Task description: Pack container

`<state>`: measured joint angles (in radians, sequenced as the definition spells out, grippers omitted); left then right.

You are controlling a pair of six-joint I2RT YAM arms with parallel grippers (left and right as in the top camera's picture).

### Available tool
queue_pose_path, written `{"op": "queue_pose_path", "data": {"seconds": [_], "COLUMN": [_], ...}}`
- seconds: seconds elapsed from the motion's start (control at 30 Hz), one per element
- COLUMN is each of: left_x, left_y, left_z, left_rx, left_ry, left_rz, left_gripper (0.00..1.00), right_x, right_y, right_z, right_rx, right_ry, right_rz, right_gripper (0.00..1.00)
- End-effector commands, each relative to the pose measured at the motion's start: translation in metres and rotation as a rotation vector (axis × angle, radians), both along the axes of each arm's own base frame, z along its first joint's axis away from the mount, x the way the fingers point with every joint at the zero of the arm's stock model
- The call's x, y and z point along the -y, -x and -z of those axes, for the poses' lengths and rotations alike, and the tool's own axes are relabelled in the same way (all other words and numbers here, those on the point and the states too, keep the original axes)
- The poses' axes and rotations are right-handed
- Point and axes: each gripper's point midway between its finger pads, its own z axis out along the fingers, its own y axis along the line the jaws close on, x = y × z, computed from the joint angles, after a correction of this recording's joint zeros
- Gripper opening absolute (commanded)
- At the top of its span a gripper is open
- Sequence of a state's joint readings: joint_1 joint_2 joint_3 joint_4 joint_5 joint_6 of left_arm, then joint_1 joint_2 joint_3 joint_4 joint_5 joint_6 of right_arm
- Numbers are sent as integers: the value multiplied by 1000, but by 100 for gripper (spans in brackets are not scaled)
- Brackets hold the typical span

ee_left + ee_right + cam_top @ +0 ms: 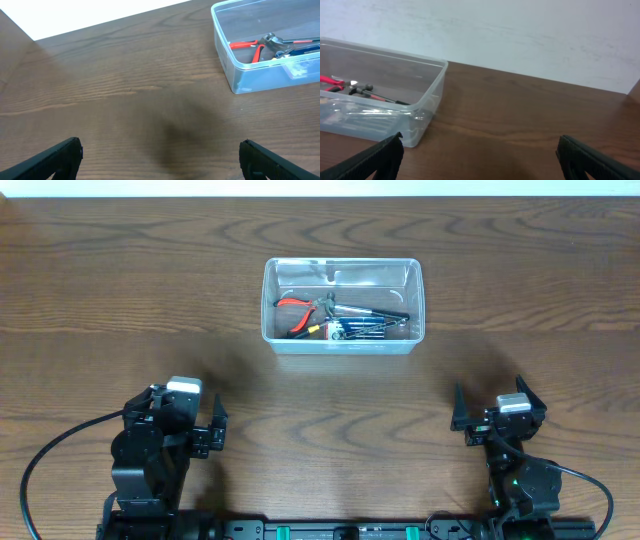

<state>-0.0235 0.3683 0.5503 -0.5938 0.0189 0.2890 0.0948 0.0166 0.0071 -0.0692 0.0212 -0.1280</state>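
Clear container (345, 346) at the far middle of the wooden table (120, 290), red-handled pliers (298, 305) and darker tools inside (too tangled to tell apart), left gripper (160, 152) near left, fingers spread wide, right gripper (480, 147) near right, fingers likewise spread, both well apart from the container.

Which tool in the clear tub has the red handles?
The red-handled pliers at the left end of the clear plastic tub; the other tools are blue or black.

Robot lab bench, dark wood-grain table (100, 300), plain white wall (530, 35), cabled arms
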Motion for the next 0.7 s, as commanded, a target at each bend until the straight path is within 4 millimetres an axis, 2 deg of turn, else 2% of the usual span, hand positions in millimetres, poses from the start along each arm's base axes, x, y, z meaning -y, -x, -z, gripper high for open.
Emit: {"op": "queue_pose_path", "data": {"seconds": [0.0, 0.37, 0.43, 0.5, 0.6, 0.67], "left_x": [0, 0, 1, 10, 34, 44], "left_y": [0, 0, 6, 16, 27, 27], "left_z": [-4, -4, 6, 11, 1, -7], "left_rx": [14, 14, -33, -53, 4, 81], "left_ry": [-7, -8, 14, 112, 252, 286], "left_rz": [2, 2, -4, 0, 90, 139], "left_gripper": [98, 98, 98, 98, 98, 98], "right_x": [1, 1, 1, 1, 1, 1], "right_y": [0, 0, 0, 0, 0, 0], "right_z": [-1, -1, -1, -1, -1, -1], "right_rx": [5, 5, 5, 5, 5, 5], "right_ry": [-7, -7, -7, -7, -7, -7], "right_rz": [4, 4, 4, 4, 4, 4], "right_gripper": [99, 99, 99, 99, 99, 99]}}
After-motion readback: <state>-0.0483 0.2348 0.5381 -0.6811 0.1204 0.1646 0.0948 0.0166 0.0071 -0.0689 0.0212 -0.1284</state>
